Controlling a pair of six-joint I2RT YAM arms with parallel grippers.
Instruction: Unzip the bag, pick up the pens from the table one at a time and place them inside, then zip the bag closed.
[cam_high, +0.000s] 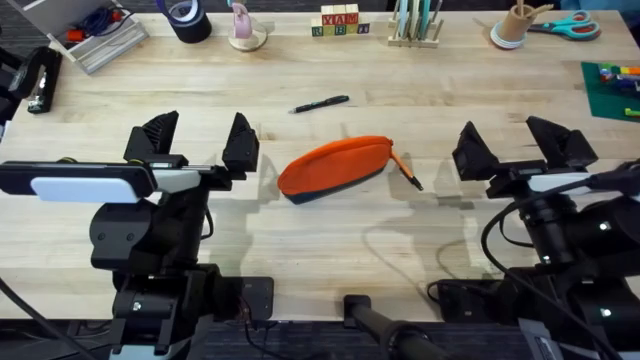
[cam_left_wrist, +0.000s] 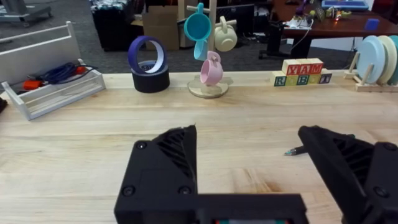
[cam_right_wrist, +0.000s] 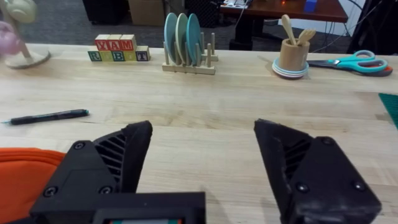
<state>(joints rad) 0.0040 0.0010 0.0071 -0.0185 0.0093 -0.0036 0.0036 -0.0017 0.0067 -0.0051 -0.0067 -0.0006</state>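
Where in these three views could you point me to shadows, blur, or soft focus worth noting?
Overhead: the bag and both arms cast soft shadows on the table, and a dark blurred shape sits at the bottom edge. Left wrist: the room behind the table looks dim. Right wrist: the pink mug at the frame edge is blurred, while the black pen stays sharp.

I am looking at a table (cam_high: 420, 250) of pale, smooth planked wood showing fine grain with a soft sheen. The bag (cam_high: 335, 168) is looking like matt orange cloth. My grippers' fingers (cam_right_wrist: 112, 163) are showing matt black ribbed plastic.
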